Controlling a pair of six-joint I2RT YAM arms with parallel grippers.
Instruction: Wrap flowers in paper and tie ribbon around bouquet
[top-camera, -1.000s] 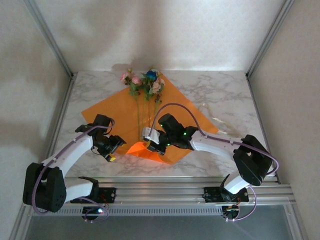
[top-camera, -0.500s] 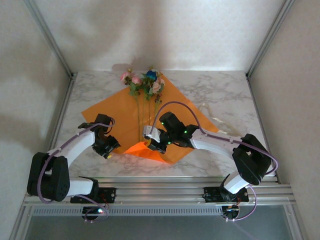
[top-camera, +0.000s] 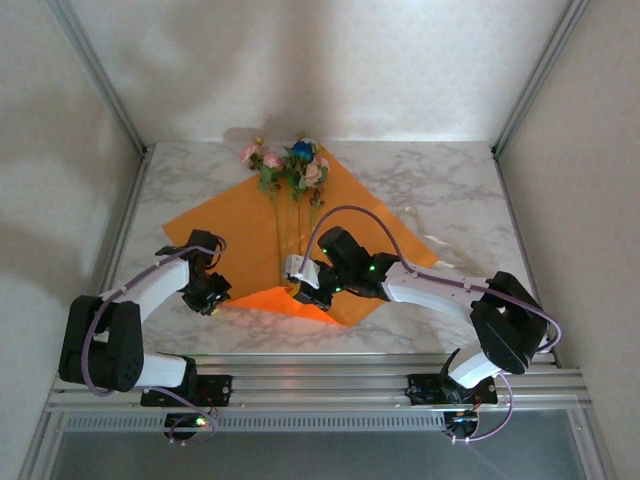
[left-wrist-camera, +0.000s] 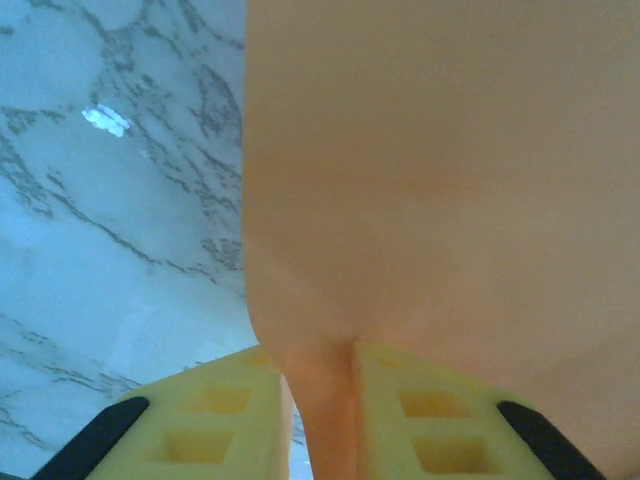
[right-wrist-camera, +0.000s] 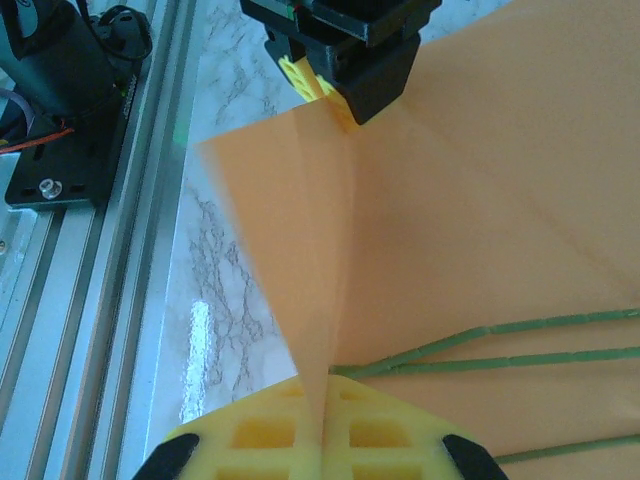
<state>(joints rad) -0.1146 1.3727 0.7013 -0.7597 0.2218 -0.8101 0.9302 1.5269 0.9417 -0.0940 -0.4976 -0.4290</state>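
The orange paper (top-camera: 240, 225) lies as a diamond on the marble table (top-camera: 440, 180). The flowers (top-camera: 288, 166) rest on it, with pink and blue blooms at the far corner and green stems (right-wrist-camera: 500, 345) running toward me. My left gripper (top-camera: 213, 298) is at the paper's near left edge. In the left wrist view its yellow fingers (left-wrist-camera: 230, 410) are closing on a pinch of paper (left-wrist-camera: 450, 180). My right gripper (top-camera: 300, 283) is shut on a raised fold of paper (right-wrist-camera: 300, 250) beside the stem ends. The left gripper (right-wrist-camera: 325, 95) faces it across the lifted sheet. A faint pale strip, likely the ribbon (top-camera: 432, 240), lies right of the paper.
Aluminium rails (top-camera: 320, 385) carrying the arm bases run along the near table edge, close under the lifted paper. White walls and metal posts (top-camera: 100, 75) enclose the table. Bare marble lies to the right and at the near left.
My left gripper has slid a little left along the paper's near edge and is closing on it. The lifted, lit fold between the two grippers has grown wider. The right gripper has barely moved.
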